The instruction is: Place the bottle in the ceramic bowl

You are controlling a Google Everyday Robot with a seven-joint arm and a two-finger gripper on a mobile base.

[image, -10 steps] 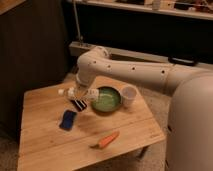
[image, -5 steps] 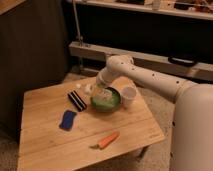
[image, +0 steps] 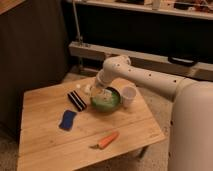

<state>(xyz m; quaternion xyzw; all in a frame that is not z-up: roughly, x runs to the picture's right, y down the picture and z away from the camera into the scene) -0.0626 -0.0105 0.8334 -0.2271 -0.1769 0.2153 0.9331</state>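
Observation:
The green ceramic bowl (image: 107,101) sits on the wooden table (image: 45,145), right of centre. My gripper (image: 98,92) hangs over the bowl's left rim at the end of the white arm (image: 145,77). It is opening to let go of the small whitish bottle (image: 89,89), which juts out to the left at the bowl's left edge, just above the rim. The fingers hide most of the bottle's body.
A small white cup (image: 129,95) stands right against the bowl's right side. A black striped object (image: 76,100) lies just left of the bowl, with a blue sponge (image: 67,119) in front of it. An orange carrot (image: 107,140) lies near the front edge.
The gripper has moved right with the bottle, from above the black striped object to the bowl's left rim. The other things have not moved.

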